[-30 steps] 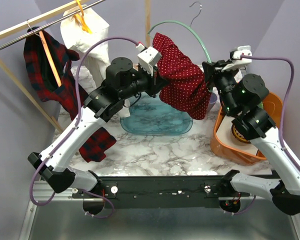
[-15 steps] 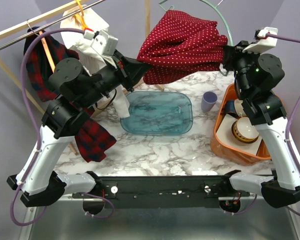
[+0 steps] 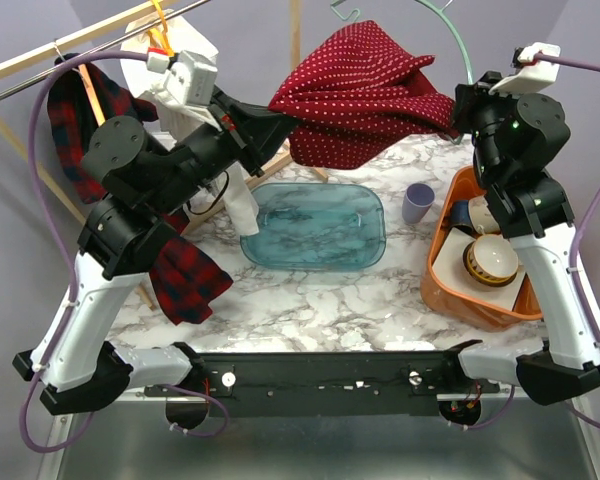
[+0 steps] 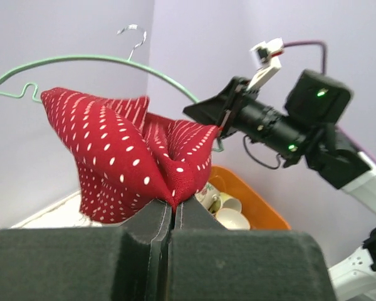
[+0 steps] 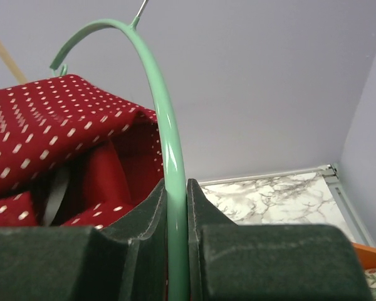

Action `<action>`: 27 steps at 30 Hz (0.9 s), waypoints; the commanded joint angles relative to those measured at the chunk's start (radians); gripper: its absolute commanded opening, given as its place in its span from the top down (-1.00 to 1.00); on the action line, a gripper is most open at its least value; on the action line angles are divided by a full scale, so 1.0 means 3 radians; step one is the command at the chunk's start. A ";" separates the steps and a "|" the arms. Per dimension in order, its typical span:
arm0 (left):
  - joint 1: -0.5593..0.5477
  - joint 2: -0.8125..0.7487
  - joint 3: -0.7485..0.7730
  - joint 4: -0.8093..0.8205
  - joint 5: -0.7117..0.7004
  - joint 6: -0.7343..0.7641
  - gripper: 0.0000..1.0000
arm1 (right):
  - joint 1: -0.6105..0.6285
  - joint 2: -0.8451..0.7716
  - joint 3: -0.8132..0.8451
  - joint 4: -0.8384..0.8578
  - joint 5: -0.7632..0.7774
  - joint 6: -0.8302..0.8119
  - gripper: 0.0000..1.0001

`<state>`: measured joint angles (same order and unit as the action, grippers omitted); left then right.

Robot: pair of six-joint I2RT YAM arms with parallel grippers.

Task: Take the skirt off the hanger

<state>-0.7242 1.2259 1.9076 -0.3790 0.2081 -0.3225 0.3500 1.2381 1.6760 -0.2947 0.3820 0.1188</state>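
Observation:
The red white-dotted skirt (image 3: 365, 95) hangs stretched in the air between my two grippers, still draped on the mint green hanger (image 3: 458, 40). My left gripper (image 3: 272, 118) is shut on the skirt's left edge; in the left wrist view (image 4: 173, 204) the fabric (image 4: 122, 160) is pinched between the pads. My right gripper (image 3: 458, 105) is shut on the hanger; in the right wrist view (image 5: 177, 191) the green hanger wire (image 5: 169, 138) runs between the pads, with the skirt (image 5: 50, 138) to its left.
A blue-green tray (image 3: 315, 225) lies mid-table. A lilac cup (image 3: 417, 203) stands beside an orange basket (image 3: 460, 295) of dishes at the right. A rail at the back left holds a red plaid garment (image 3: 90, 130) and a white garment (image 3: 180, 50).
Both arms have moved the skirt and hanger from over the tray toward the back, the left gripper rising. The left gripper has pulled the skirt's edge leftward, stretching it out.

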 commanded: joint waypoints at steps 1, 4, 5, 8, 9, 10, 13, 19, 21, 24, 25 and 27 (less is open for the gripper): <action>-0.0025 -0.0302 0.0104 0.0476 0.0160 -0.0162 1.00 | -0.0164 0.0071 0.0181 0.0001 0.0322 -0.0043 0.99; -0.0025 -0.0313 0.0191 0.0349 0.0135 -0.0122 1.00 | -0.0236 0.0112 0.0176 -0.0010 0.0317 -0.0033 0.99; -0.0025 -0.0328 0.0186 0.0338 0.0120 -0.0101 1.00 | -0.0297 0.0132 0.0186 -0.0030 0.0291 0.0002 0.99; -0.0020 -0.0405 0.0100 0.0328 0.0068 -0.0081 1.00 | -0.0369 0.0173 0.0191 -0.0066 0.0276 0.0008 0.99; -0.0025 -0.0415 0.0064 0.0323 0.0058 -0.0070 1.00 | -0.0374 0.0173 0.0186 -0.0066 0.0281 0.0008 0.99; -0.0020 -0.0410 0.0054 0.0292 0.0038 -0.0050 1.00 | -0.0374 0.0168 0.0186 -0.0071 0.0291 0.0003 0.99; -0.0025 -0.0384 0.0053 0.0241 -0.0044 -0.0024 1.00 | -0.0394 0.0183 0.0186 -0.0061 0.0306 -0.0018 0.99; -0.0020 -0.0496 0.0013 0.0481 0.0180 -0.0213 1.00 | -0.0527 0.0296 0.0181 -0.0096 0.0352 -0.0064 0.99; -0.0025 -0.0522 0.0023 0.0512 0.0278 -0.0264 1.00 | -0.0553 0.0306 0.0156 -0.0086 0.0358 -0.0059 0.99; -0.0025 -0.0589 0.0018 0.0558 0.0375 -0.0382 1.00 | -0.0589 0.0357 0.0181 -0.0091 0.0347 -0.0074 0.99; -0.0025 -0.0609 0.0018 0.0563 0.0395 -0.0397 1.00 | -0.0594 0.0373 0.0191 -0.0112 0.0347 -0.0069 0.99; -0.0025 -0.0619 0.0028 0.0548 0.0411 -0.0418 1.00 | -0.0609 0.0408 0.0207 -0.0122 0.0358 -0.0064 0.99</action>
<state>-0.7269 1.1408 1.8797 -0.3592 0.2634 -0.3981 0.2222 1.3281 1.7103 -0.3355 0.3641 0.1112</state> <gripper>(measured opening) 0.014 0.194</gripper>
